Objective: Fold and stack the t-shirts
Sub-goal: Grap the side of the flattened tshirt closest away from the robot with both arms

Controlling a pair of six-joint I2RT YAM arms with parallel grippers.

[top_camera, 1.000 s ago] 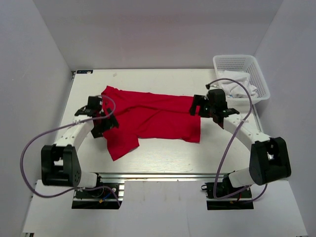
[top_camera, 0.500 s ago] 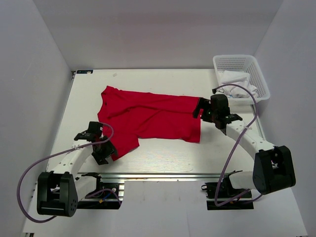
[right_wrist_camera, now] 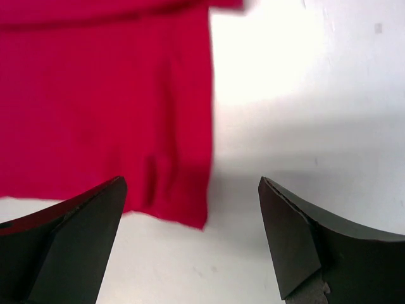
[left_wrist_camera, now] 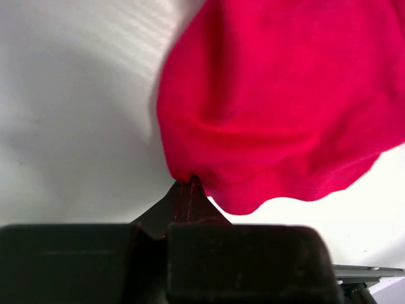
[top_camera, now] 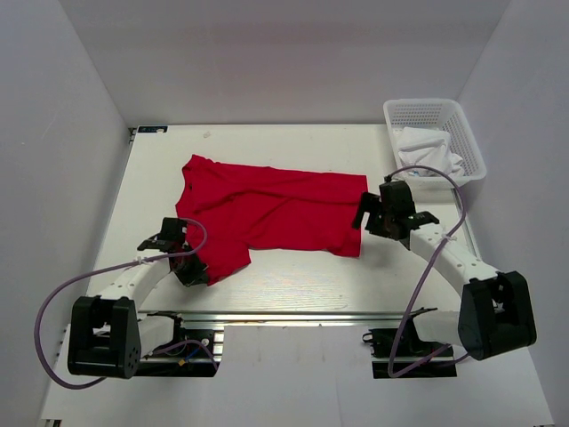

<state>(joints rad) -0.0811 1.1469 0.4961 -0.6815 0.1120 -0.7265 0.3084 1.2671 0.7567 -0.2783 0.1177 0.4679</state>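
**Left gripper (top_camera: pixel 197 274) pinched on the red t-shirt (top_camera: pixel 276 209), right gripper (top_camera: pixel 366 216) wide open at its other end**

On my left wrist feed, the left gripper (left_wrist_camera: pixel 190 187) has its jaws closed tight on a fold of the t-shirt (left_wrist_camera: pixel 285 107). The cloth bunches up right at the tips and spreads ahead of them and off to their right, with bare table (left_wrist_camera: pixel 76 95) to their left.

On the right wrist feed, the right gripper (right_wrist_camera: pixel 191 183) stands with its jaws spread wide and nothing in them. The t-shirt (right_wrist_camera: pixel 101 95) lies flat beneath and ahead, and its side edge runs down between the two fingers. The left finger (right_wrist_camera: pixel 82 228) is over red cloth, the right finger (right_wrist_camera: pixel 297 234) over table.

From above, I see the t-shirt spread across the table (top_camera: pixel 293 276) between both grippers. A basket (top_camera: pixel 436 116) with white cloth (top_camera: pixel 427 151) sits behind the right jaws.
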